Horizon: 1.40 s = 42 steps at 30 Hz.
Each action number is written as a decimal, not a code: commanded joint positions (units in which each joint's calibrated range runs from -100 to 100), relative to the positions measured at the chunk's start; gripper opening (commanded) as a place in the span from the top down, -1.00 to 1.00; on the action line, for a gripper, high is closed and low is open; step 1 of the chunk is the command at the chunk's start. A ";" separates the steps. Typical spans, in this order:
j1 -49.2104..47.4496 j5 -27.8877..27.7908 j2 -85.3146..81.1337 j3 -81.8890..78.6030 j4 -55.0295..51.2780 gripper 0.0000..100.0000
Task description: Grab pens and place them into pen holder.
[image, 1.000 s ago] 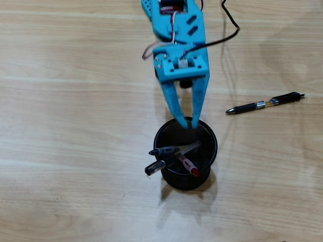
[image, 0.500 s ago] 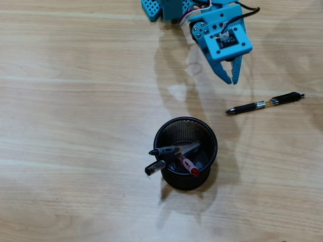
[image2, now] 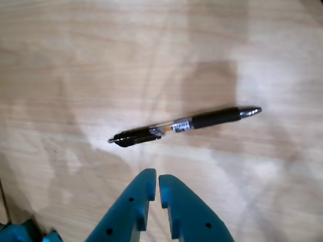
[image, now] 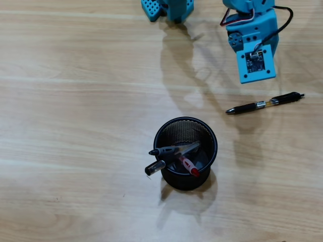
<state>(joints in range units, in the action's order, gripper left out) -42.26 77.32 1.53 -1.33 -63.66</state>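
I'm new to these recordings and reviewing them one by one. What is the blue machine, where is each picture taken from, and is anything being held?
The blue machine is a small robot arm on a wooden table. One picture looks straight down from above; the other comes from a camera on the arm's wrist. The gripper, two blue fingers nearly closed, holds nothing. Just beyond it lies a black pen with a silver band. The overhead view also shows a black mesh pen holder with three pens already inside.
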 commanded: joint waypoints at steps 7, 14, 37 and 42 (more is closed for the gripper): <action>-0.49 9.64 26.03 51.47 -35.06 0.96; -0.68 14.20 34.61 63.86 -36.34 0.96; -2.05 22.52 46.41 62.69 -31.60 0.63; -1.32 22.52 49.47 62.69 -28.23 0.64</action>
<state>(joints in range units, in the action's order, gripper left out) -45.40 98.70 50.38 60.60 -94.56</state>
